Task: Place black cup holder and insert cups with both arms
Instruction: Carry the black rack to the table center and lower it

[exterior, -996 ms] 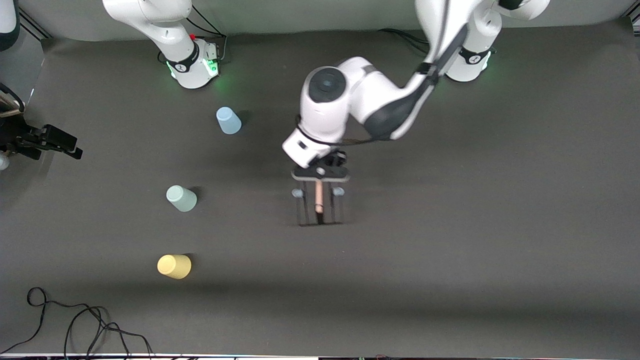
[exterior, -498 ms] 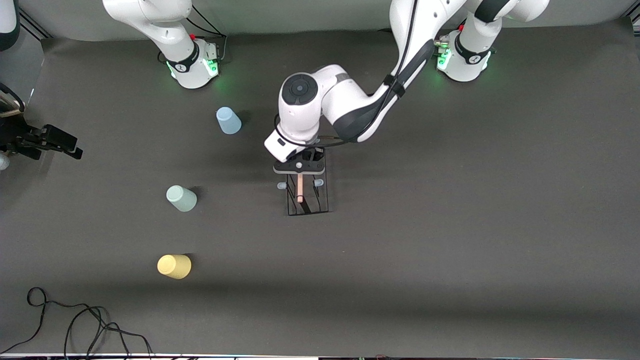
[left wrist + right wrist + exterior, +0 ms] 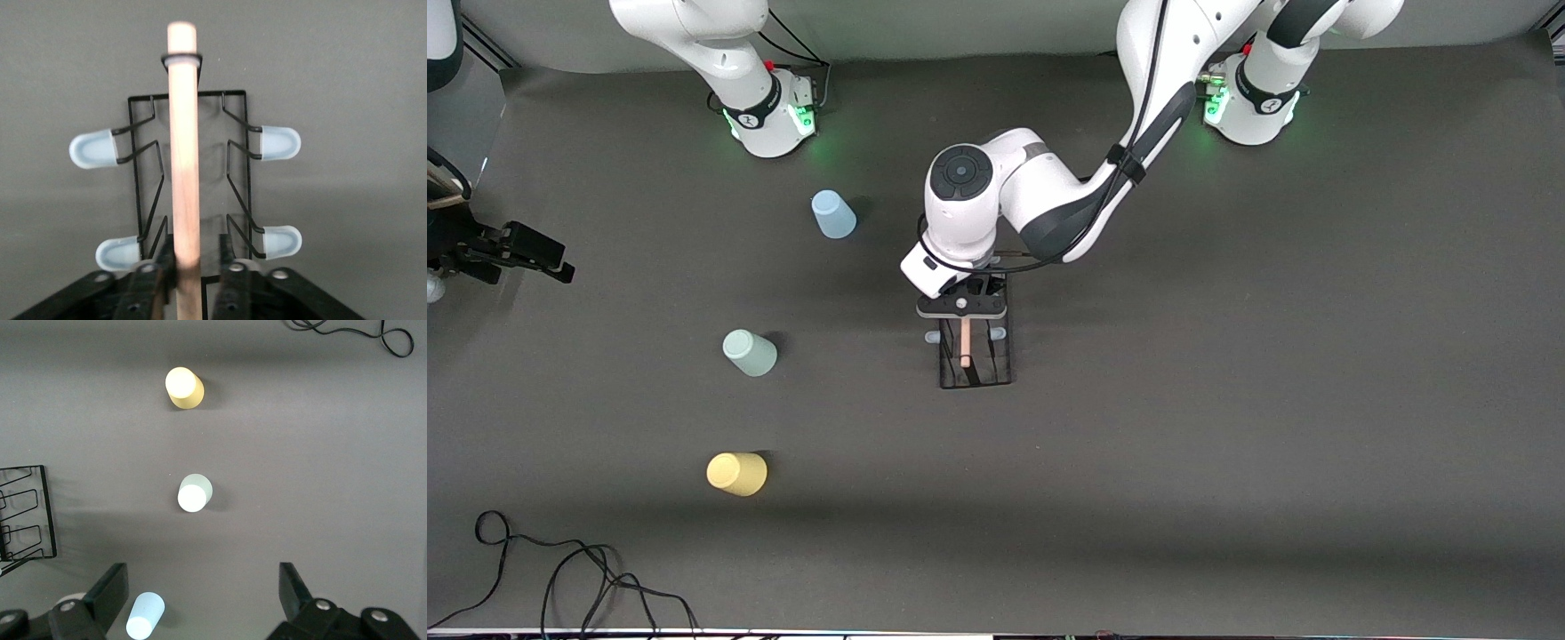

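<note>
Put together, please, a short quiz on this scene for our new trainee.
1. True or false: the yellow cup is the cup nearest to the front camera.
2. Multiple choice: the left pincer is over A) a plate, B) the black cup holder, C) a drawer.
3. Short answer: which cup stands farthest from the front camera?

Key: 1 true; 2 B; 3 the light blue cup.
</note>
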Action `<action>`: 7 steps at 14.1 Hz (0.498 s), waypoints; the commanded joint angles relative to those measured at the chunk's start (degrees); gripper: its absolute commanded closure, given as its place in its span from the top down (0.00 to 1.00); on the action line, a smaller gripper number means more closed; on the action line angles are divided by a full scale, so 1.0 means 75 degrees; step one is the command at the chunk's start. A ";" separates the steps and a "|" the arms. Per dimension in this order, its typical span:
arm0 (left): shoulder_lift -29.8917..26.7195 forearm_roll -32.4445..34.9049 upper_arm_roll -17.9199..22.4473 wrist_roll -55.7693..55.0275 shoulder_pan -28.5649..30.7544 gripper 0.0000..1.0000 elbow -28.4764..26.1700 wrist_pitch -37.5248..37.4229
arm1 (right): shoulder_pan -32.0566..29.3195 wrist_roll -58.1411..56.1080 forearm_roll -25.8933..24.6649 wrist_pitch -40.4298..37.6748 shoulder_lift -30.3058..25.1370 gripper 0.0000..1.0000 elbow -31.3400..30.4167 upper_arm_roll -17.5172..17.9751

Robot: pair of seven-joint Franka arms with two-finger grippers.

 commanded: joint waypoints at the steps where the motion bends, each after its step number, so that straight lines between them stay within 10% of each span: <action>1: -0.0310 0.0102 0.0092 -0.0016 0.0016 1.00 0.0142 -0.0265 | 0.0102 -0.0107 -0.0012 -0.0053 -0.0097 1.00 -0.0181 -0.0025; 7: -0.1376 0.0171 0.0091 0.0158 0.1105 1.00 0.0189 -0.0711 | 0.0663 0.1002 -0.0036 0.0974 -0.0915 1.00 -0.1958 -0.0014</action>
